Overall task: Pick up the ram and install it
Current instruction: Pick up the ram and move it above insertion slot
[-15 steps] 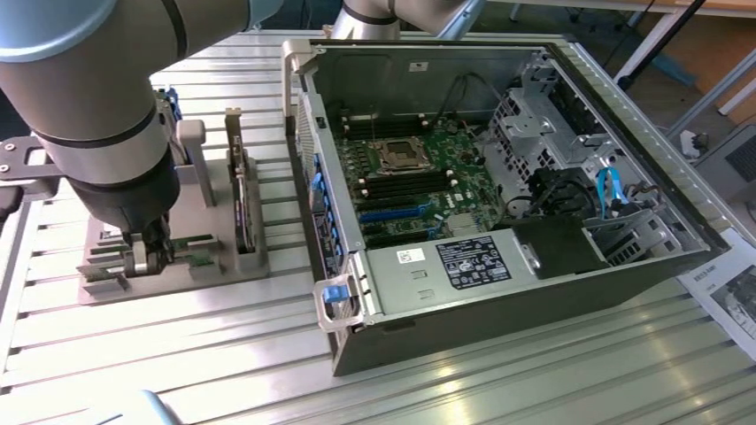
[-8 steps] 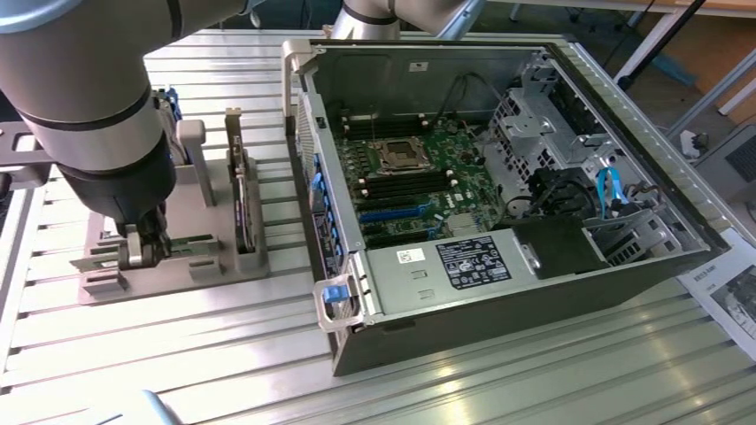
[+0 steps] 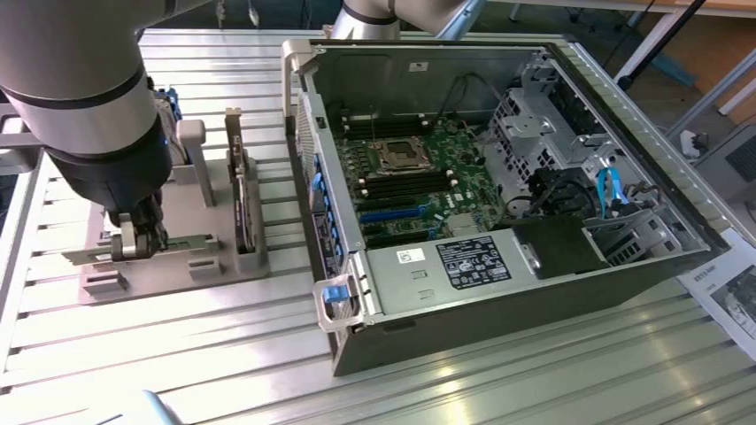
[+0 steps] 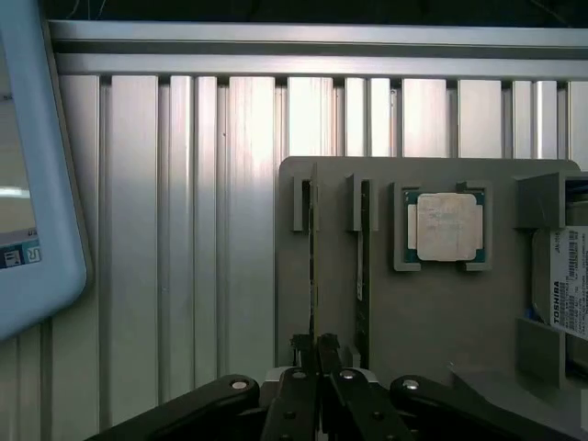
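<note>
Firmly, hand (image 4: 315,349) around ram (image 4: 313,248).

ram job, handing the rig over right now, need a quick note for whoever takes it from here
Gripper: fingers look shut on the ram, low over the grey holder.
Ram: edge-on in the fingers, lifted out of its holder slot. A second stick sits in the next slot, and the processor is beyond that.
Done: gripper is at the holder and gripping the ram.
Left: ram not yet installed on the motherboard in the open computer case.
</note>
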{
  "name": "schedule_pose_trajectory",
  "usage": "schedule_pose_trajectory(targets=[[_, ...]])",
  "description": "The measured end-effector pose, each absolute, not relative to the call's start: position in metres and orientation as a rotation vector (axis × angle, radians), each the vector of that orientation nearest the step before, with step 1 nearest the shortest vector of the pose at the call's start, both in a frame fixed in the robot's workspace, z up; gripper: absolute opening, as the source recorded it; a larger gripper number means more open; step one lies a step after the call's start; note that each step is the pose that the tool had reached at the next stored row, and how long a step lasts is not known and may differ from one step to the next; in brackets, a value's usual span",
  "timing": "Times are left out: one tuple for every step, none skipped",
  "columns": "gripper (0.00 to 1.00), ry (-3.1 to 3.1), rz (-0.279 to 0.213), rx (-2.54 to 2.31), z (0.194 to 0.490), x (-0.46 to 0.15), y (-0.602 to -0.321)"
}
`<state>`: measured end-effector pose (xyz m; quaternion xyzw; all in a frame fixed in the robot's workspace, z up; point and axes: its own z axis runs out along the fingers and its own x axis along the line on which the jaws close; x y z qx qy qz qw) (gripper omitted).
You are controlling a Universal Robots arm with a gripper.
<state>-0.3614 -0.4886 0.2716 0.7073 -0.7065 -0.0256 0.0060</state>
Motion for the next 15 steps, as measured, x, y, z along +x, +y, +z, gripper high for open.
schedule_pose_trajectory(targets=[[0.12,-2.211,-0.08,2.214,0.274,-0.361,-0.489],[0.12,-2.211,-0.08,2.213,0.277,-0.361,-0.489],[0.12,-2.211,-0.08,2.213,0.281,-0.361,-0.489],[0.12,-2.211,-0.08,2.213,0.285,-0.361,-0.489],[0.12,-2.211,-0.08,2.213,0.289,-0.361,-0.489],[0.12,-2.211,-0.08,2.213,0.294,-0.361,-0.489],[0.12,-2.211,-0.08,2.213,0.297,-0.361,-0.489],[0.12,-2.211,-0.08,2.213,0.3,-0.36,-0.489],[0.12,-2.211,-0.08,2.213,0.303,-0.36,-0.489],[0.12,-2.211,-0.08,2.213,0.307,-0.36,-0.489],[0.12,-2.211,-0.08,2.213,0.31,-0.36,-0.489],[0.12,-2.211,-0.08,2.213,0.313,-0.36,-0.489],[0.12,-2.211,-0.08,2.213,0.319,-0.36,-0.489],[0.12,-2.211,-0.08,2.214,0.328,-0.36,-0.489],[0.12,-2.211,-0.08,2.213,0.333,-0.36,-0.489]])
